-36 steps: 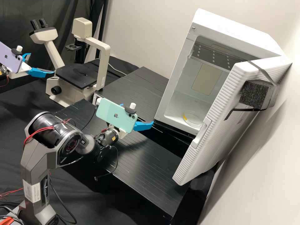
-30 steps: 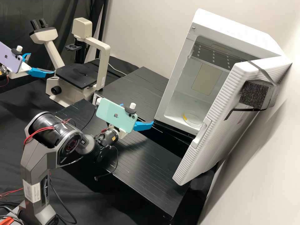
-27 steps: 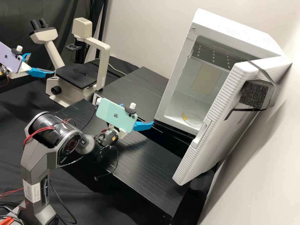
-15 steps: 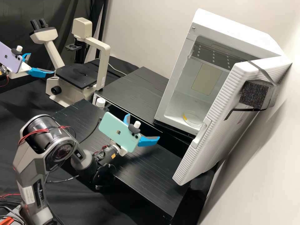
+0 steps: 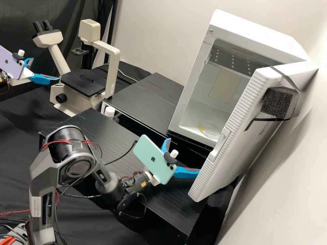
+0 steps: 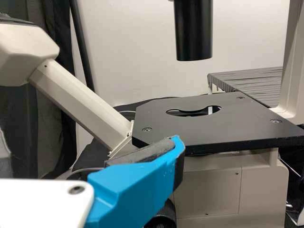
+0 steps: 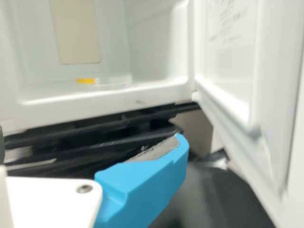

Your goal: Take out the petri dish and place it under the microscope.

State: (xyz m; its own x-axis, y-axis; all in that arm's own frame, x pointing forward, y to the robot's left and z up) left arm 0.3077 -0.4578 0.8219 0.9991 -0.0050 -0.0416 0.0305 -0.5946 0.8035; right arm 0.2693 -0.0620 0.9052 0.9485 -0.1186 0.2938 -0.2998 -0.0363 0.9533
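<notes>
Inside cabinet point(image 5: 252, 30), petri dish point(image 5: 212, 130), right gripper point(image 5: 184, 155) spread outside, left gripper point(image 5: 45, 69) spread near microscope point(image 5: 113, 63)

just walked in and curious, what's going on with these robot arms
The right gripper, open and holding nothing, is near the open door of a white cabinet, with the petri dish lying inside. The left gripper, also open, is beside the microscope. The dish has yet to be taken out.

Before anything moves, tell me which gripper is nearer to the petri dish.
Right. The right gripper is outside the white cabinet that holds the petri dish, near its open door; the left gripper is farther, beside the microscope.
</notes>
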